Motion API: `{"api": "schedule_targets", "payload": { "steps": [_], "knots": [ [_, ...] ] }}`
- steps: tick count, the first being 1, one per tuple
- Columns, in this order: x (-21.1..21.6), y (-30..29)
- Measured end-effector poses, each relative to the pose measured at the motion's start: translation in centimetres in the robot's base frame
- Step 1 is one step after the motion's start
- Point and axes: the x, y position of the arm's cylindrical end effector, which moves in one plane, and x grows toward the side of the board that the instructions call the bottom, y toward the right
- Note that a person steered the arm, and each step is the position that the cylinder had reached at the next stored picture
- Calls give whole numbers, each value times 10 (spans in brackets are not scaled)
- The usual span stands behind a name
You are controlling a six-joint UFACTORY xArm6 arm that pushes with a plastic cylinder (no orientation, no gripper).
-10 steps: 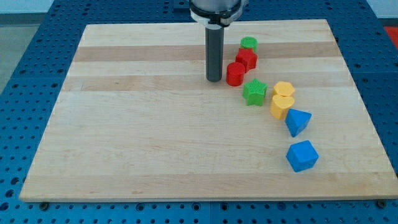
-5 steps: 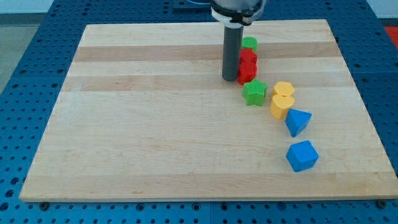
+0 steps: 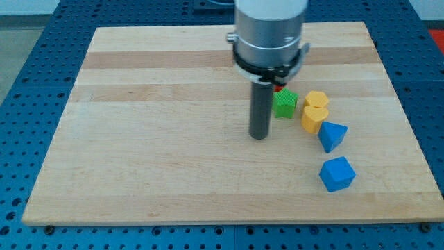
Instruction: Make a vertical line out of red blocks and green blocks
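My tip (image 3: 259,136) rests on the wooden board, a little below and to the left of the green star block (image 3: 284,103), apart from it. Only a sliver of a red block (image 3: 278,89) shows just above the star. The arm's grey head hides the other red block and the green round block that stood above it.
Two yellow blocks (image 3: 316,99) (image 3: 313,118) sit right of the green star. A blue block (image 3: 332,135) lies below them and another blue block (image 3: 337,173) lower still. The board's right edge (image 3: 409,132) is near them.
My tip pushed the red round block rightward into line under the other red block, then moved down the view and now stands below-left of the green star. The arm's head now covers the upper blocks.
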Motion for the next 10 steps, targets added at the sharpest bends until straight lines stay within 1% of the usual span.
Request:
{"api": "schedule_targets", "payload": {
  "steps": [1,2,5,8,9,10],
  "knots": [
    [0,30],
    [-6,41],
    [-24,38],
    [-35,4],
    [-24,15],
    [-13,40]
  ]
}}
